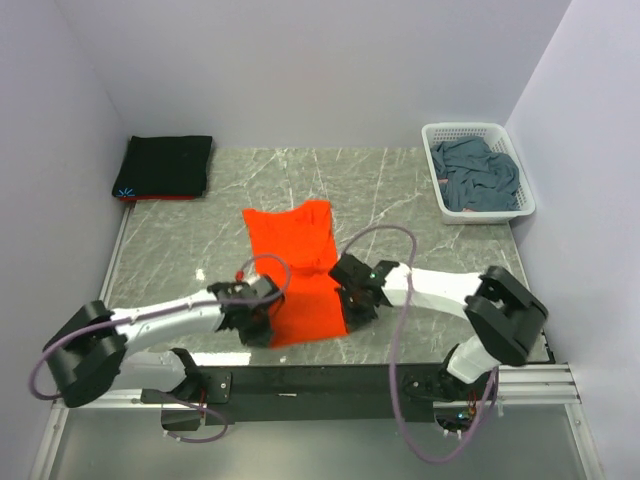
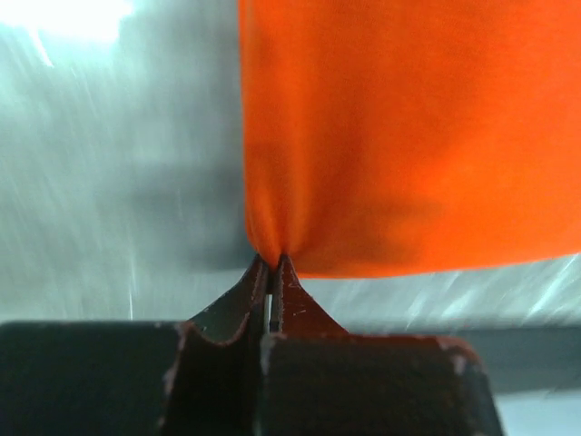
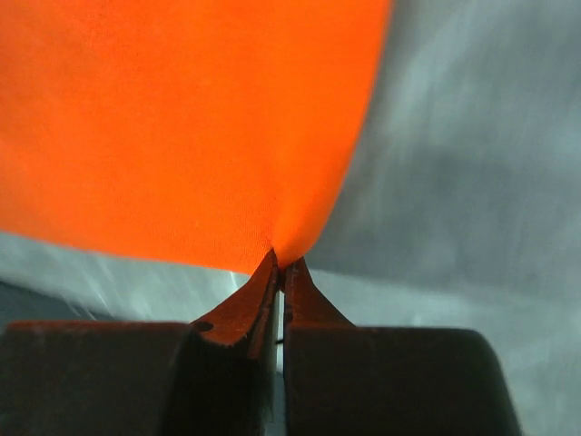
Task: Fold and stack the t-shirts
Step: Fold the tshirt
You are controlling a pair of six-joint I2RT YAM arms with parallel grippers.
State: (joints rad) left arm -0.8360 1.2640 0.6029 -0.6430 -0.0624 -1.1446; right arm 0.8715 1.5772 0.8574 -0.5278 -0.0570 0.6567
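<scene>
The orange t-shirt [image 1: 300, 270] lies lengthwise in the middle of the table, folded narrow. My left gripper [image 1: 268, 322] is shut on its near left corner, seen in the left wrist view [image 2: 272, 262] with the orange t-shirt [image 2: 408, 136] spreading beyond the tips. My right gripper [image 1: 350, 308] is shut on the near right corner, seen in the right wrist view [image 3: 280, 262] under the orange t-shirt [image 3: 182, 127]. The near edge is lifted off the table. The black t-shirt [image 1: 168, 166] lies folded at the far left. The blue-grey t-shirt [image 1: 480, 176] is crumpled in the basket.
The white lattice basket [image 1: 437, 134] stands at the far right corner. A red edge [image 1: 150, 198] shows under the black shirt. Walls close in the left, back and right sides. The black rail [image 1: 300, 380] runs along the near edge.
</scene>
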